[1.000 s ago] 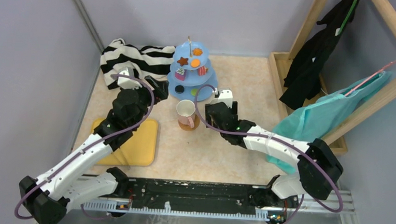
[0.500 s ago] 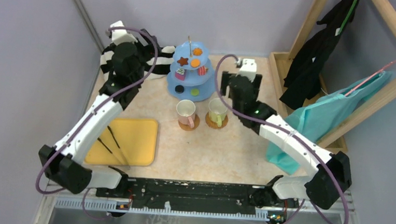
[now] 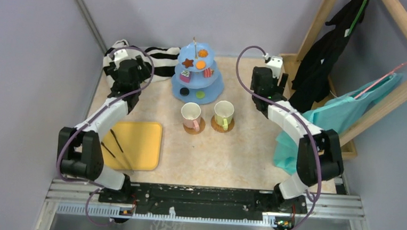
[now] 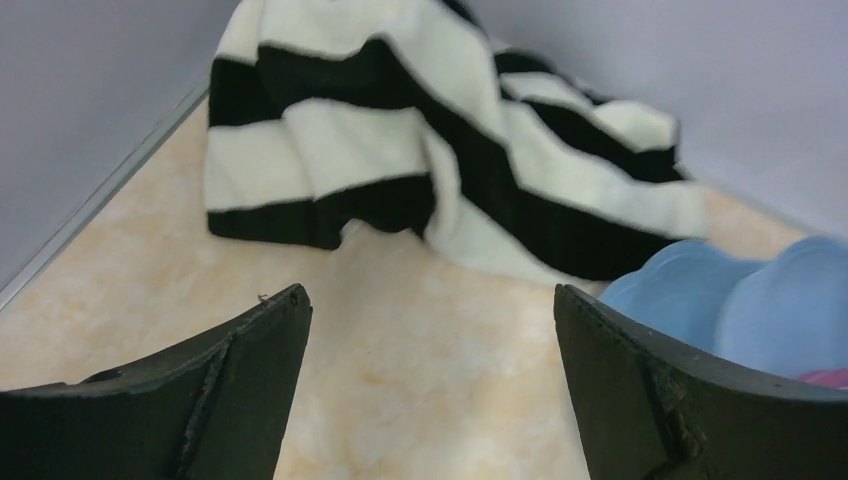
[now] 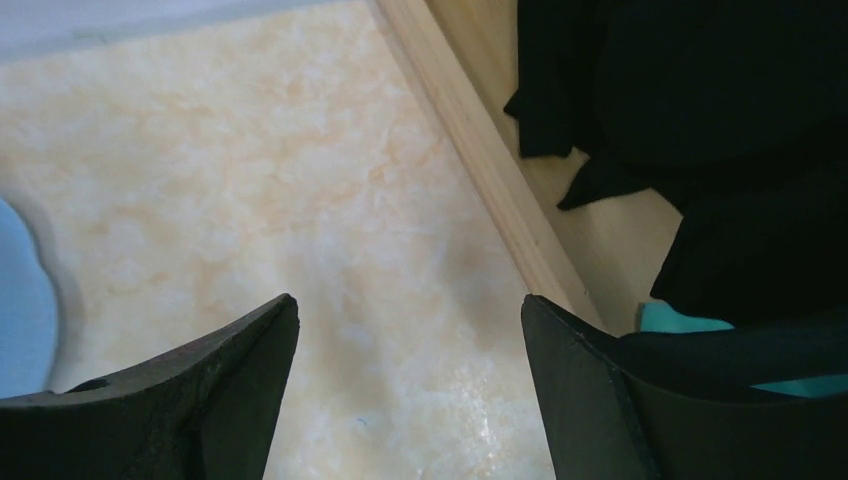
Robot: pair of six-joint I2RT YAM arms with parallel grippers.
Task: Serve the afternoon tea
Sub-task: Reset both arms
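Observation:
The light-blue three-tier stand (image 3: pixel 211 88) stands at the back middle with small toy cookies and cake slices (image 3: pixel 200 64) on its tiers. In front of it, the pink-handled cup (image 3: pixel 191 113) and the yellow-green cup (image 3: pixel 223 112) each sit upright on a cork coaster (image 3: pixel 201 127). My left gripper (image 4: pixel 430 295) hovers open and empty over bare table, left of the stand (image 4: pixel 700 300). To the right of the stand (image 5: pixel 20 300), near the wooden frame, my right gripper (image 5: pixel 408 300) is open and empty too.
A black-and-white striped cloth (image 3: pixel 159 59) lies at the back left, just beyond my left gripper. A yellow mat (image 3: pixel 135 148) with two dark sticks sits front left. A wooden rack (image 3: pixel 287 67) with black (image 3: pixel 322 53) and teal garments (image 3: pixel 334 117) fills the right side.
Both arms have drawn back from the cups towards the rear corners. The yellow-green cup, covered by my right gripper a second ago, now stands free on its coaster.

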